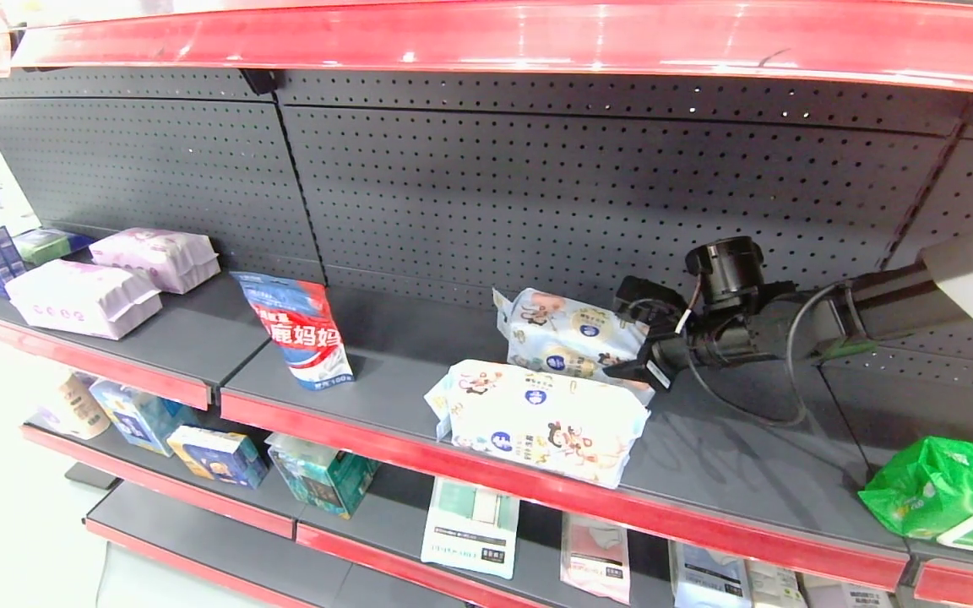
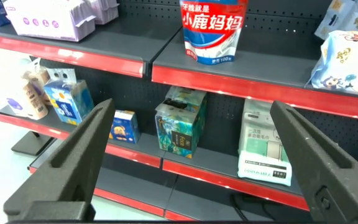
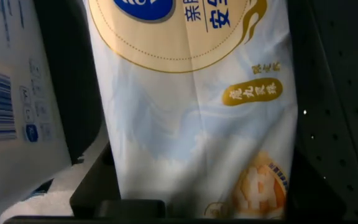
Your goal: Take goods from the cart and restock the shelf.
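On the middle shelf board [image 1: 402,359] stands a white wipes pack with cartoon prints [image 1: 567,333], near the pegboard back. My right gripper [image 1: 643,359] is shut on its right end. In the right wrist view the same wipes pack [image 3: 191,124] sits pinched between the dark fingers [image 3: 98,186] of the right gripper [image 3: 197,180]. A second, similar pack [image 1: 537,418] lies in front, at the shelf's red edge. My left gripper [image 2: 191,109] is open and holds nothing, in front of the lower shelves.
A red-and-blue pouch [image 1: 305,333] stands left of the packs, and two purple packs [image 1: 85,295] lie further left. A green pack [image 1: 951,490] lies at the far right. Boxes [image 2: 179,121] and packets [image 2: 263,149] stand on the lower shelf.
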Robot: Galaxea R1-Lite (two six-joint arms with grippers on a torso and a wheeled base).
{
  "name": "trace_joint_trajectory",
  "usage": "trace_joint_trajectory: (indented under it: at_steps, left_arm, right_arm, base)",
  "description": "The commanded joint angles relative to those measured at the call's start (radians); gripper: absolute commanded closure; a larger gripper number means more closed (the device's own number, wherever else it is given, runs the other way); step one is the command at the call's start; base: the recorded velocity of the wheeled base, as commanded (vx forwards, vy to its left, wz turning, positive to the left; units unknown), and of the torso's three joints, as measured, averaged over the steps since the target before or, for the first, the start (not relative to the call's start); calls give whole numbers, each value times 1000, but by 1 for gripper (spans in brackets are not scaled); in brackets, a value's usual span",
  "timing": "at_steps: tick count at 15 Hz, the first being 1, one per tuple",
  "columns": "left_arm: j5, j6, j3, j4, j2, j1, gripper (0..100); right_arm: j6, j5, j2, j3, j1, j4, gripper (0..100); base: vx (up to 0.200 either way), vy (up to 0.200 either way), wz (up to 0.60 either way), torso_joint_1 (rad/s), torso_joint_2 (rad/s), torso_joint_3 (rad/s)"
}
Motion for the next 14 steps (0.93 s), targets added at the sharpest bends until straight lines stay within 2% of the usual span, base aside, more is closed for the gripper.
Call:
trace_joint_trajectory:
  at_steps: [1,4,14]
  left_arm:
    - [1,0,0,0,1,0,0]
    - [1,0,0,0,1,0,0]
    - [1,0,0,-1,1,0,0]
  right_arm:
    - [-20,5,4,-3,-14,0,100]
    - [-102,5,3,-5,-30,49,100]
    - [-108,-45,11,-22,-7,49,100]
  base:
    - [0,0,0,0,0,0]
    - [0,0,0,0,0,0]
    - [0,0,0,0,0,0]
